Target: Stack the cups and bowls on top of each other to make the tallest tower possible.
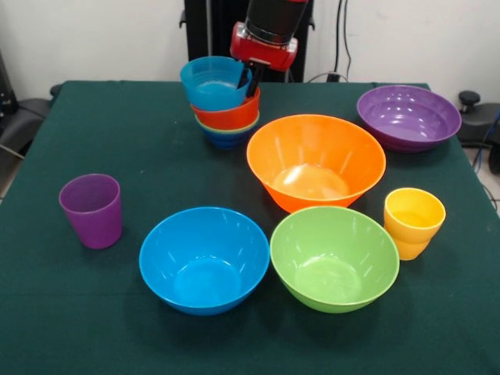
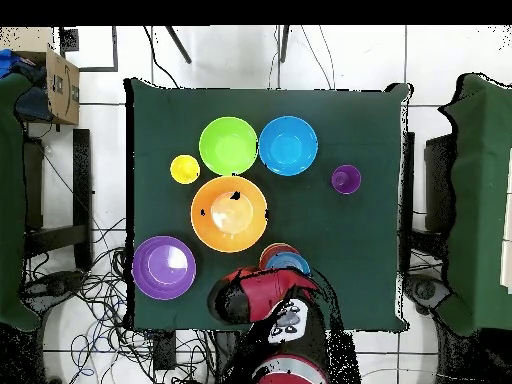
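Arm: red and black, coming down at the desk's (image 1: 156, 141) far edge, wrist tilted over the tower.
Pincer (image 1: 248, 80): one dark tip dipped inside the top bowl, the other outside it, at its right-hand rim; whether clamped on the rim or loose cannot be told.
Tower (image 1: 225, 109): four small bowls nested near the far edge, left of centre; dark blue bowl (image 1: 226, 141) lowest, then green bowl (image 1: 211, 127) showing only a thin rim, red-orange bowl (image 1: 230, 116), light blue bowl (image 1: 211, 84) on top, tipped to the left.
Large orange bowl (image 1: 316, 160): middle of the desk, just right of the tower.
Large blue bowl (image 1: 204, 258): near edge, left of centre.
Large green bowl (image 1: 333, 257): near edge, just beside the blue one, close in front of the orange one.
Purple bowl (image 1: 408, 116): wide and shallow, far right corner.
Purple cup (image 1: 92, 209): upright, left side, well apart from the bowls.
Yellow cup (image 1: 412, 222): upright, right edge, just beside the large green bowl.
Overhead view: arm (image 2: 262, 297) covering most of the tower.
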### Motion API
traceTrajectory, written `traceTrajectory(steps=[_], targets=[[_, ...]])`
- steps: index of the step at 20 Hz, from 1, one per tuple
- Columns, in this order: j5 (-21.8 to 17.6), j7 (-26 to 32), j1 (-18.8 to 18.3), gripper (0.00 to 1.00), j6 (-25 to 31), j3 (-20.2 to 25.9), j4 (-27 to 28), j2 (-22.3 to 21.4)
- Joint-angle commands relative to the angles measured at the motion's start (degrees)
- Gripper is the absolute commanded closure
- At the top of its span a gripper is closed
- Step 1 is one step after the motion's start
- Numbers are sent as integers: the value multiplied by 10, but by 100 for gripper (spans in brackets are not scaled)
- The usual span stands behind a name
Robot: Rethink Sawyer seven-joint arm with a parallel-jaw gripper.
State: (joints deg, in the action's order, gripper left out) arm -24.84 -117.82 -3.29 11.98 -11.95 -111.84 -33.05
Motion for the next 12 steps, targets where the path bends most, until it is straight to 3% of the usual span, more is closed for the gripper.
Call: traceTrajectory(steps=[1, 12], targets=[[34, -91, 12, 100, -18, 33, -19, -3], [49, -94, 28, 100, -28, 31, -7, 7]])
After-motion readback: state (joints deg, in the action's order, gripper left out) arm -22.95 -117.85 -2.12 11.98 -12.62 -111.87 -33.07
